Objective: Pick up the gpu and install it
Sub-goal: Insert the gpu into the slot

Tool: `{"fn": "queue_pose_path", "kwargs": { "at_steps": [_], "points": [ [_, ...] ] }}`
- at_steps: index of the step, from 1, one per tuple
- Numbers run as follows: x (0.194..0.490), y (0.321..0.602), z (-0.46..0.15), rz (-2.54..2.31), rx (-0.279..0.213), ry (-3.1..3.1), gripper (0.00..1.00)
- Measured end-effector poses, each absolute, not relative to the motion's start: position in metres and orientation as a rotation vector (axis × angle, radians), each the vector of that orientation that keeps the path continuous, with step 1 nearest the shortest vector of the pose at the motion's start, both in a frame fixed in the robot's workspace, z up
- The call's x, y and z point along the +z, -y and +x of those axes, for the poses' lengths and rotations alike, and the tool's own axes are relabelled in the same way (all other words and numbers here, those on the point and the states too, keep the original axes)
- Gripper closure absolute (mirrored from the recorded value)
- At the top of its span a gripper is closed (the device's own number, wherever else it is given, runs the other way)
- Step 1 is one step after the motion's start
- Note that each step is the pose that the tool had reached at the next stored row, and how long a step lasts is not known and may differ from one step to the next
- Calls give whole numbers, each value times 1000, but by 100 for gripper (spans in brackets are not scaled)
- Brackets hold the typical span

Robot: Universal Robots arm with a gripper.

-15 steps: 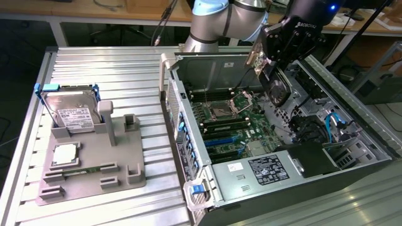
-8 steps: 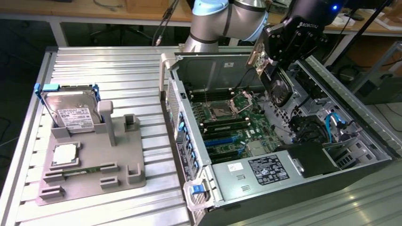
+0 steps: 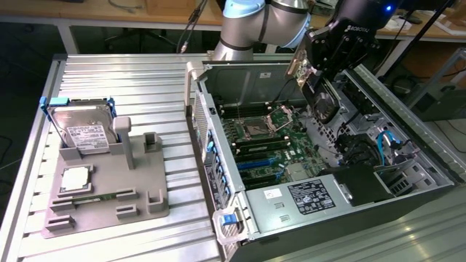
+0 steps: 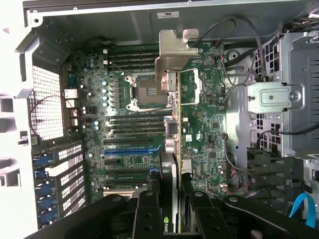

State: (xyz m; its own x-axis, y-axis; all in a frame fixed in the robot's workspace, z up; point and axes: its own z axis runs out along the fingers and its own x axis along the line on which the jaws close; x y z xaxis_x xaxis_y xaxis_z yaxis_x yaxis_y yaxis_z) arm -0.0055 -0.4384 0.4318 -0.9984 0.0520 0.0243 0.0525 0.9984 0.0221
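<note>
The gpu (image 3: 322, 101) hangs on edge over the open computer case (image 3: 218, 164), its dark round fan facing the exterior view's left. My gripper (image 3: 318, 70) is shut on the card's upper edge. In the wrist view the gpu (image 4: 172, 55) shows edge-on, its silver end bracket farthest from the camera, and my gripper (image 4: 172, 211) has a black finger on each side of it. The card is above the motherboard (image 4: 134, 124), near the processor socket (image 4: 144, 92). A blue expansion slot (image 4: 127, 149) lies beside it. The card is clear of the board.
A grey fixture (image 3: 109, 185) on the metal table at the exterior view's left holds a hard drive (image 3: 84, 128), a chip (image 3: 75, 179) and a memory stick (image 3: 95, 197). Inside the case are a power supply (image 3: 309, 197), a drive cage (image 4: 279, 99) and blue cables (image 3: 386, 144).
</note>
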Motion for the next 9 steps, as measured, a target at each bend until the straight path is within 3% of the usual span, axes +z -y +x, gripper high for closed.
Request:
{"fn": "queue_pose_path", "kwargs": {
  "at_steps": [9],
  "points": [
    [434,438,-6,-47,-35,3117,73]
  ]
}}
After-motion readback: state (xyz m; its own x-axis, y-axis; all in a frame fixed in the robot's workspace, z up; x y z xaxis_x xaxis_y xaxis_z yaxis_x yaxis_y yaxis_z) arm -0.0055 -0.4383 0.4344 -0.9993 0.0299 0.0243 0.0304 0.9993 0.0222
